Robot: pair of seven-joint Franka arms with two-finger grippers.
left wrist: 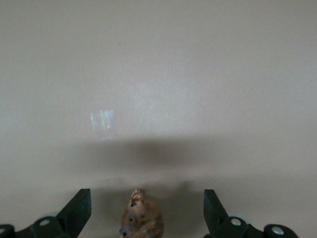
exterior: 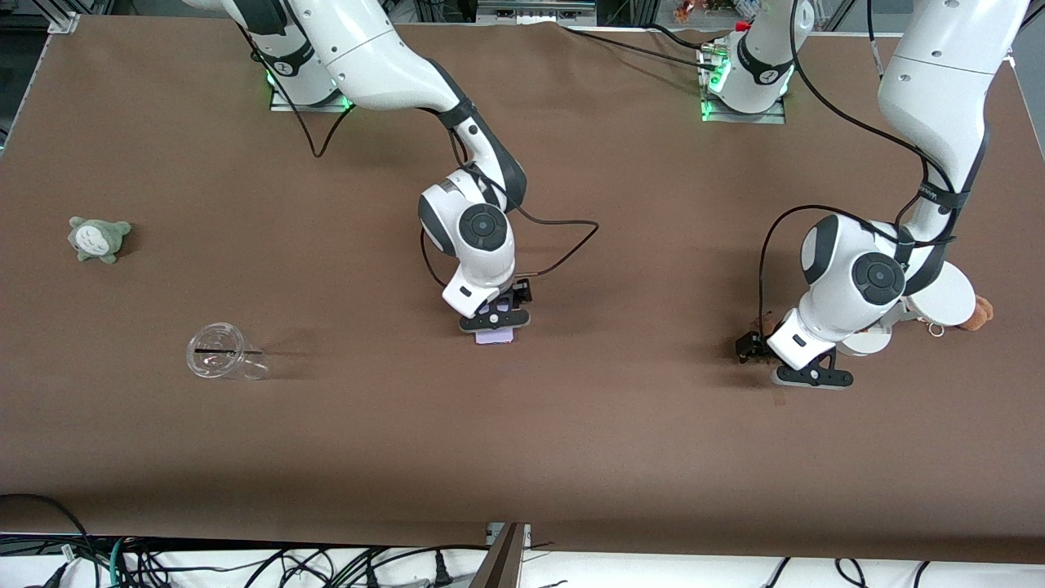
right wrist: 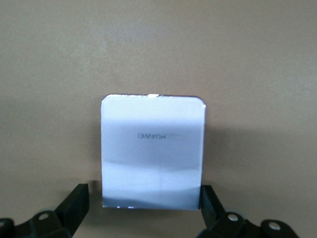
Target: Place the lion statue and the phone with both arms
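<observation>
Trouble here would be the phone [right wrist: 152, 151] sliding: the right gripper [right wrist: 143, 210] sits low over it near the middle of the bench, fingers spread a bit wider than the phone and gripping nothing, so closing off-centre could skew it. The left gripper [left wrist: 147, 213], toward the left arm's end of the bench, is wide open around the lion statue [left wrist: 142, 218], which looks easy to tip. From the front both objects are mostly hidden under the grippers, and the wrist view cuts the lion off.

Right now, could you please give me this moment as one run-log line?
right gripper: open, astride phone | left gripper: open, astride lion statue | both objects on table
</observation>
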